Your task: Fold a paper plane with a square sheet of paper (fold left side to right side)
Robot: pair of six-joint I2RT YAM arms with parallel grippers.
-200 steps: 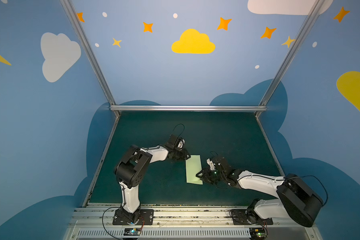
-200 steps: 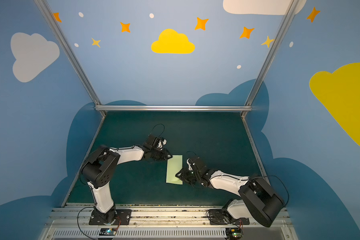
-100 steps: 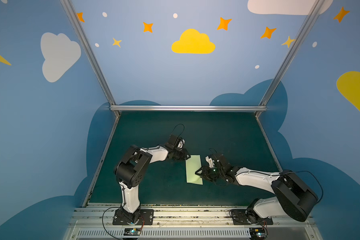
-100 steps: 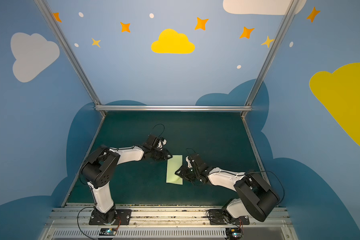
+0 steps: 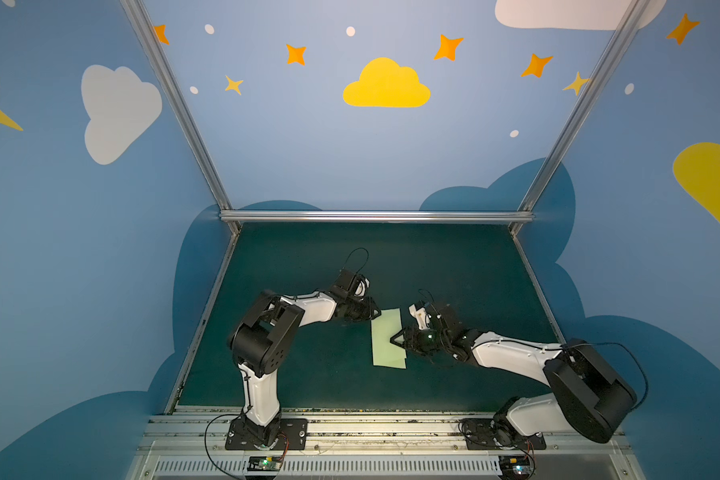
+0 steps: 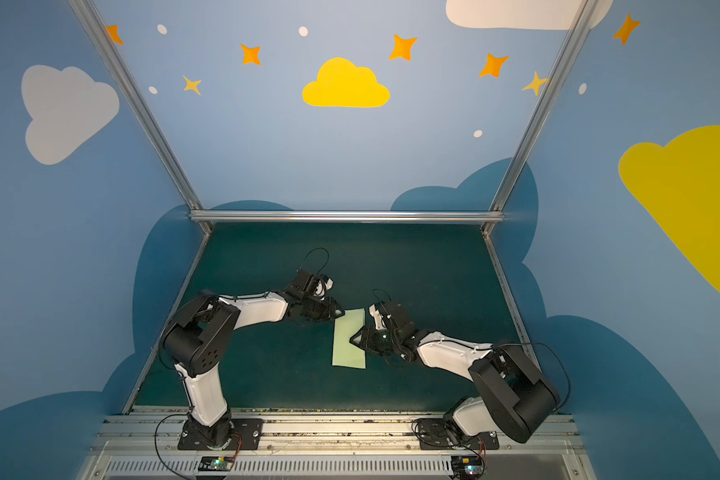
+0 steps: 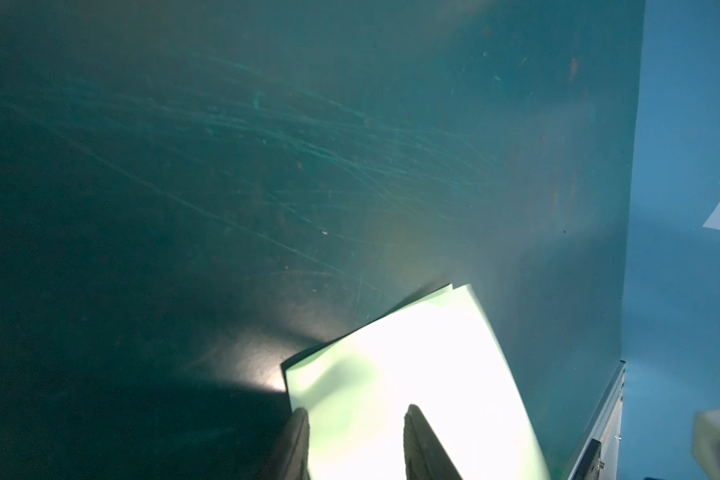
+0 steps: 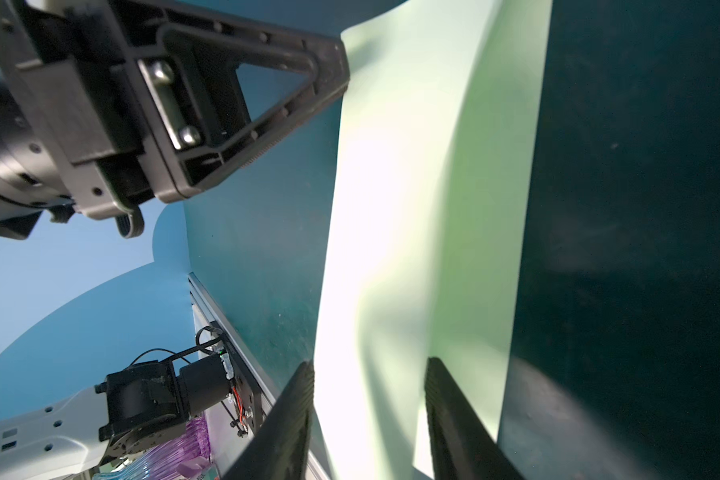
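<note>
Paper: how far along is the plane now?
Done: the paper lies on the mat as a narrow two-layer rectangle, so the half fold looks made. In hand: left jaws stand open at its far corner, right jaws open at its right edge. Left: nose and wing folds; no pointed shape yet.
</note>
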